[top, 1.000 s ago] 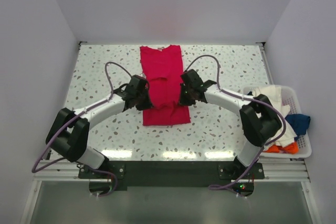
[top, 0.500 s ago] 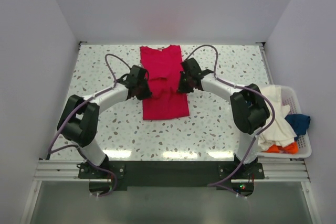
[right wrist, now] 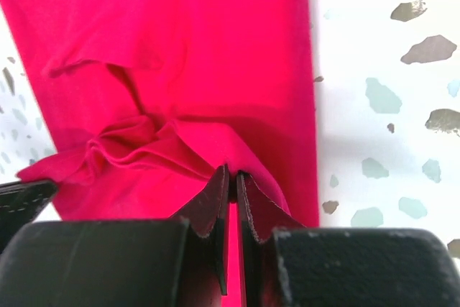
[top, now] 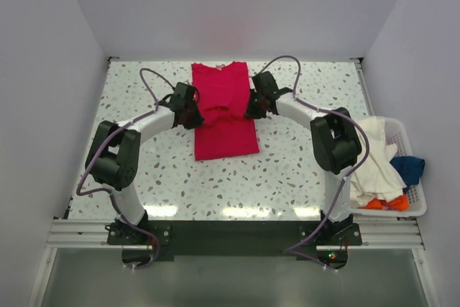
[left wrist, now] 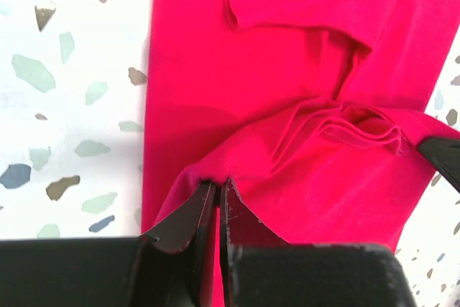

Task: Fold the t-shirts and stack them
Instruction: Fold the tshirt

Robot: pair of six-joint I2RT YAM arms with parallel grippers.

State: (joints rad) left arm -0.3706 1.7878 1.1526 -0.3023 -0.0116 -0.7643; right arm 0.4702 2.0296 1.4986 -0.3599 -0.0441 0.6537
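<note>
**Both grippers pinch the red shirt's side edges for a cross fold**

From above, the red t-shirt (top: 224,124) lies flat on the speckled table (top: 302,163) as a narrow strip, its sleeves apparently already turned in and its collar end farthest from the arm bases. The left gripper (top: 188,108) sits at the shirt's left edge and the right gripper (top: 253,106) at its right edge, level with each other and about at the shirt's middle. Cloth rucks up across the shirt between them. Taking matching points on opposite edges looks meant to keep the fold line square. Well off to the shirt's right, a white slatted basket (top: 415,203) holds the cream-white shirt (top: 374,156), the dark blue shirt (top: 410,167) and the orange shirt (top: 381,204), heaped unfolded and probably waiting their turn.

The left wrist camera shows its own jaws closed together on a thin peak of the shirt's left edge, raised off the table. From that pinch a ridge of gathered folds with a stitched seam runs across the cloth to the other gripper's dark tip (left wrist: 442,159) at the shirt's far side. I cannot tell whether the pinched cloth is the hem or a mid-length fold.

The right wrist camera mirrors this. Its jaws are clamped on the shirt's right edge, with the same crumpled ridge leading off toward the left gripper's tip (right wrist: 21,203).

No brand, label, print or readable writing shows on the shirts, the basket or the arms in any view.
</note>
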